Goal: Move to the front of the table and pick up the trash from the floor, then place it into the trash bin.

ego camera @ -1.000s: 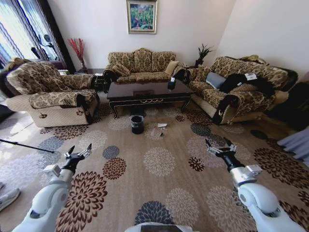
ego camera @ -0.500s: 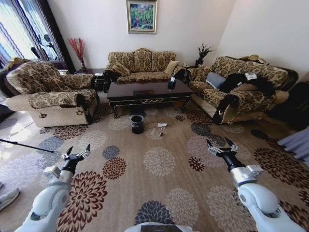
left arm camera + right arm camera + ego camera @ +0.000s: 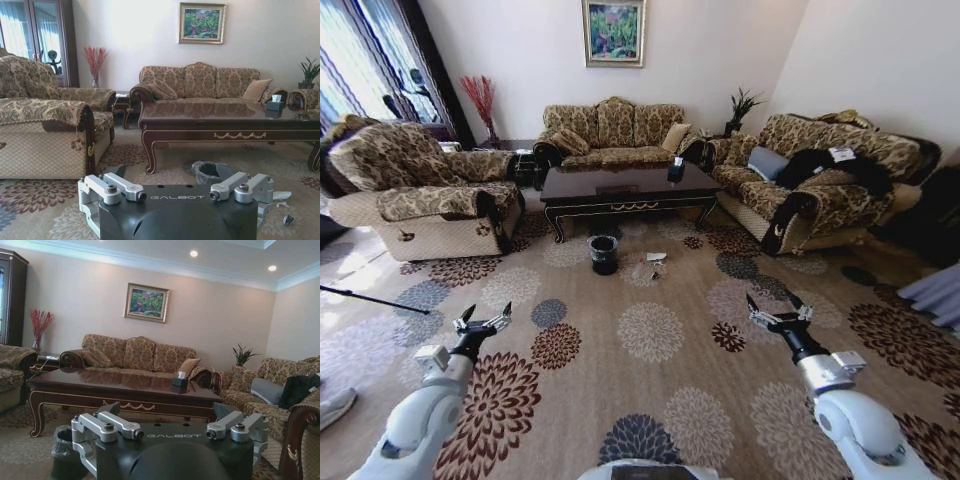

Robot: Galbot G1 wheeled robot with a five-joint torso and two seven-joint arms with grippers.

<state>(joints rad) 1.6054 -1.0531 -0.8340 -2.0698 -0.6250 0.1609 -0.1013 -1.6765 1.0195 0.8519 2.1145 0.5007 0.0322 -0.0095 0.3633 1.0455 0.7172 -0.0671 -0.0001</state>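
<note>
The dark glossy table (image 3: 620, 188) stands ahead of me across the patterned floor (image 3: 650, 400). Just in front of it sits the small black trash bin (image 3: 604, 255), and the trash (image 3: 650, 266) lies on the carpet to its right, small white and dark bits. My left gripper (image 3: 483, 320) and right gripper (image 3: 778, 308) are both held low and forward, open and empty, well short of the bin. The left wrist view shows the table (image 3: 225, 117), the lined trash bin (image 3: 210, 172) and a white piece of trash (image 3: 282, 195). The right wrist view has the table (image 3: 125, 385) and trash bin (image 3: 62, 440).
An armchair (image 3: 420, 195) stands at the left, a sofa (image 3: 610, 135) behind the table and another sofa (image 3: 810, 185) at the right. A tissue box (image 3: 675, 170) sits on the table. Open carpet lies between me and the bin.
The whole head view has shifted a little, so the camera has moved. Both arms keep the same open, forward pose.
</note>
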